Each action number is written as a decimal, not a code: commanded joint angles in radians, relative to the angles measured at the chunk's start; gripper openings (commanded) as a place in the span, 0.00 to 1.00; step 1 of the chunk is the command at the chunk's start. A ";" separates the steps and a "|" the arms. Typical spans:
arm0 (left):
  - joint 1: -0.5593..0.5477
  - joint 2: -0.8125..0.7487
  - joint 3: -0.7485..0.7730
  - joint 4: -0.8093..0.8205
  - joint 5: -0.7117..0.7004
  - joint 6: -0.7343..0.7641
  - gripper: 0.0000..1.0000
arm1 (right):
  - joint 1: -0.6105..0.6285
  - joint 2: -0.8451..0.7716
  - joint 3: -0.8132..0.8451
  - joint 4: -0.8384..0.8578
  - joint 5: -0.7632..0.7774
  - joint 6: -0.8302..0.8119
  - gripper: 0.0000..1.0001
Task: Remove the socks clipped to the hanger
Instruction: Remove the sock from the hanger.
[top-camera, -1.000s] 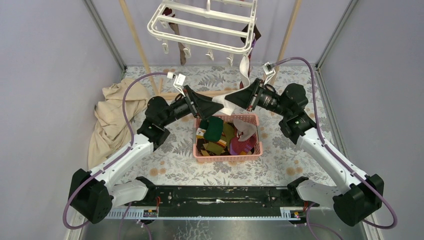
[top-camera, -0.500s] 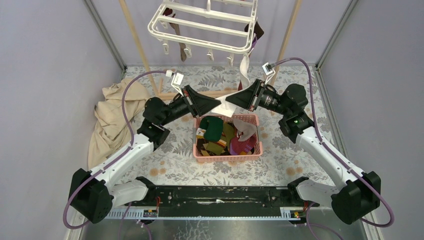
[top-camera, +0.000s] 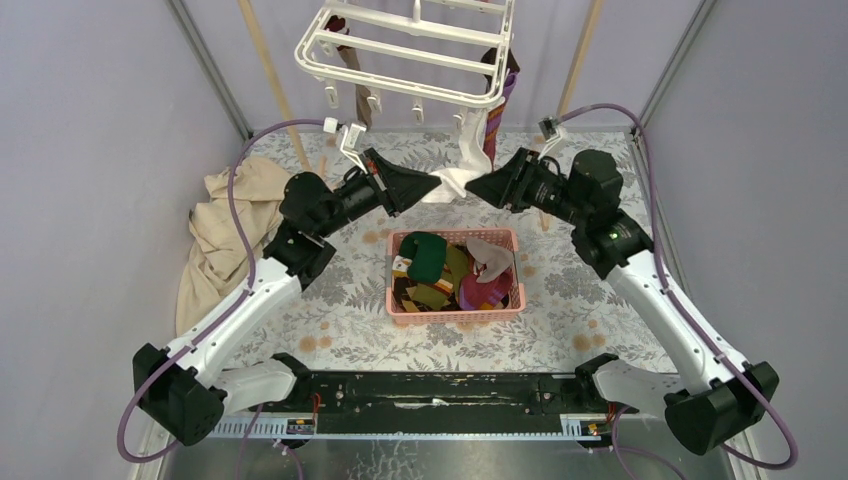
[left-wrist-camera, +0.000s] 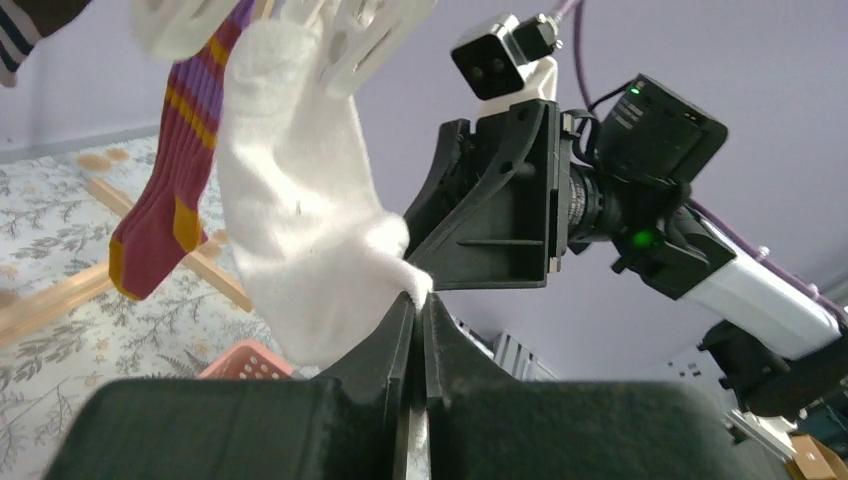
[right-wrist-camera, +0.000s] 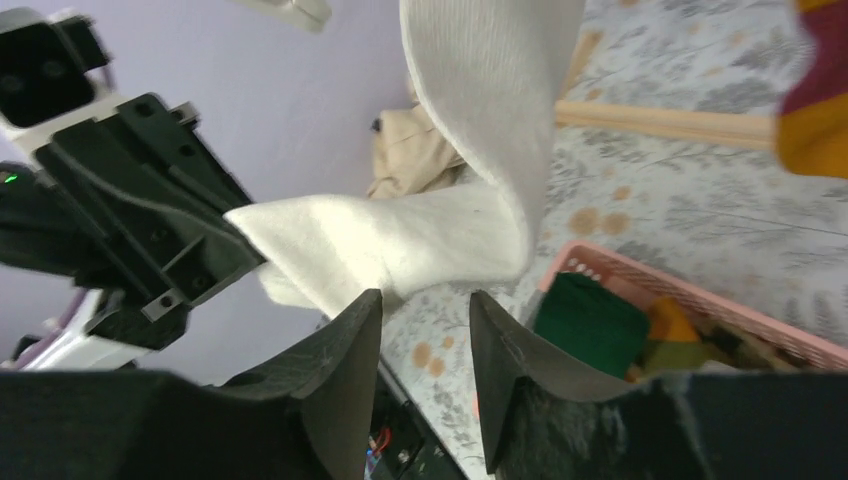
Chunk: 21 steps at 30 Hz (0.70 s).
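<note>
The white hanger (top-camera: 410, 50) hangs at the top of the top view. A white sock (top-camera: 468, 150) dangles from a clip on its right side, beside a maroon striped sock (left-wrist-camera: 165, 190). My left gripper (top-camera: 437, 184) is shut on the white sock's toe (left-wrist-camera: 415, 282), pulling that end out sideways. My right gripper (top-camera: 470, 190) faces it from the right. In the right wrist view it (right-wrist-camera: 425, 305) stands open just below the white sock (right-wrist-camera: 480, 130), with nothing between its fingers. A brown sock (top-camera: 350, 65) hangs at the hanger's left.
A pink basket (top-camera: 400, 308) with several loose socks sits on the floral table below both grippers. A beige cloth (top-camera: 225, 230) lies heaped at the left. Wooden poles (top-camera: 270, 80) stand behind, and a wooden bar (right-wrist-camera: 660, 120) lies on the table.
The left arm rose toward the hanger. The left gripper shut on the white sock's toe. The right gripper opened and let go of that sock.
</note>
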<state>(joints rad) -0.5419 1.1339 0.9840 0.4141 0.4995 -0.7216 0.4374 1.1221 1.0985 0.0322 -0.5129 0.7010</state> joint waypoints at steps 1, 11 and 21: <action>-0.057 0.024 0.102 -0.139 -0.122 0.155 0.05 | -0.005 -0.054 0.144 -0.253 0.223 -0.140 0.46; -0.183 0.121 0.229 -0.257 -0.289 0.280 0.04 | -0.003 -0.062 0.333 -0.429 0.572 -0.274 0.62; -0.250 0.162 0.336 -0.349 -0.397 0.340 0.04 | 0.000 0.054 0.509 -0.450 0.616 -0.306 0.58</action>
<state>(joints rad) -0.7692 1.2888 1.2560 0.0925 0.1726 -0.4355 0.4374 1.1393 1.5219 -0.4316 0.0639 0.4316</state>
